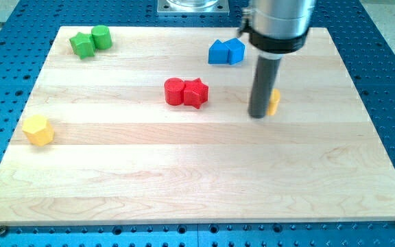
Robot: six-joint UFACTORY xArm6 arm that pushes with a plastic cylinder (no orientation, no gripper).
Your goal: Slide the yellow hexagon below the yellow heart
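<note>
You have a pale wooden desk (184, 171) lying on a blue perforated base (389, 41), and most of the board toward the view's bottom carries nothing. The rod comes down from the view's top, and my tip (258, 114) sits touching or just beside the yellow heart (273, 102), which is half hidden behind it on the view's right. There is no pincer on this rig, so nothing is open, closed or held; the rod only pushes.

The yellow hexagon (38, 130) lies near the board's edge at the view's left, well apart from the tip and the heart. It looks like a small, stiff, light block that should slide easily on smooth wood. You cannot take hold of it; press the tip against a flat side, on the view's left face, centred, or it will likely spin away. It has little room behind it before the board's edge, so come in with care.

Other blocks: two red ones (186, 92), a cylinder and a star, touching, mid-board; two blue ones (225, 51) touching near the top; two green ones (91, 42) touching at the top left. A path along the lower board should, in my judgement, avoid all of them.
</note>
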